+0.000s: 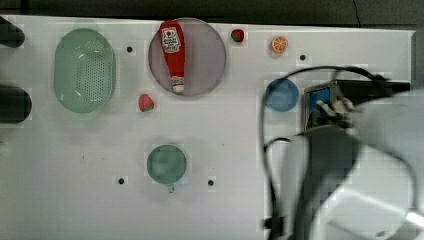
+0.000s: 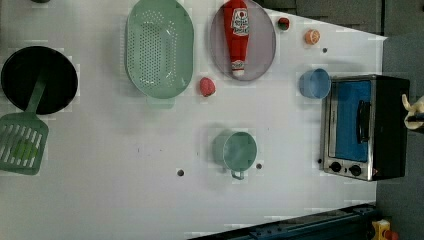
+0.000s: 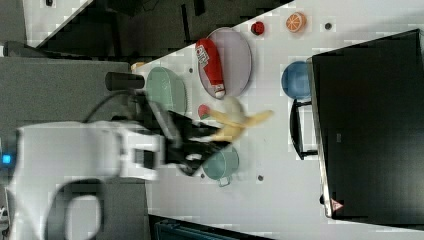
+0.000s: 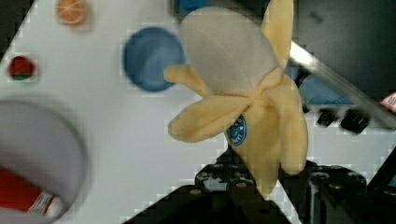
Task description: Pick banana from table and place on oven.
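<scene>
One soft, pale yellow banana, its peel flaps spread around a whitish tip, sits clamped at its lower end between the black gripper fingers, lifted clear of the flat white table. Just beyond it in the wrist view lie the round blue bowl and the silver-framed, black-topped toaster oven with dark knobs. Farther off rest an orange slice, a red strawberry and the grey round plate carrying a red ketchup bottle.
</scene>
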Controlling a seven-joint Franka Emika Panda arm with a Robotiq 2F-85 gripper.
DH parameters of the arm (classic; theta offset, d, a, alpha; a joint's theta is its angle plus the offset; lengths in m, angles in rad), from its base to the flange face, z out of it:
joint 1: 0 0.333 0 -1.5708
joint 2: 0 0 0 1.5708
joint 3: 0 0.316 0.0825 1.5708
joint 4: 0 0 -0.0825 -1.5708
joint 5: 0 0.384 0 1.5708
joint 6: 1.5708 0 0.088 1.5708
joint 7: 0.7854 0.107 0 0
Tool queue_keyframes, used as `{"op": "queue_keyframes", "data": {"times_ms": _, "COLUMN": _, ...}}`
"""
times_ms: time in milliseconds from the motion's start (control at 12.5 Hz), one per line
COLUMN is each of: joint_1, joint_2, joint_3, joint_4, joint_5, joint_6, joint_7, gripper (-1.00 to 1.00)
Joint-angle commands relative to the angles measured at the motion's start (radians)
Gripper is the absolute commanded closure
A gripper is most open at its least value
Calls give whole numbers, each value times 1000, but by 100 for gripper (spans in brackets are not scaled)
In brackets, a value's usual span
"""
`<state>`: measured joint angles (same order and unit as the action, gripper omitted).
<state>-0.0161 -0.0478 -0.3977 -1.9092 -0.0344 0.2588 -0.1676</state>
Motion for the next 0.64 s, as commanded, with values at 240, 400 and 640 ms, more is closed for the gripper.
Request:
{"op": "queue_keyframes", "data": {"times_ms": 240, "joint_1": -30, "joint_2": 122, "joint_3": -133, "joint_4": 20, "joint_5": -18, "joint_6": 169, "joint_7": -424, "gripper": 47}}
{"op": "queue_keyframes", "data": {"times_ms": 400, "joint_1": -34, "joint_2": 181, "joint_3": -188, "joint_4": 20, "joint_5": -15, "joint_6": 245, "joint_7": -531, "gripper": 47}}
{"op": "queue_keyframes", "data": {"times_ms": 640, "joint_1": -37, "joint_2": 245, "joint_3": -227, "joint_4": 20, "joint_5": 9, "joint_6": 281, "joint_7": -588, "gripper": 47}}
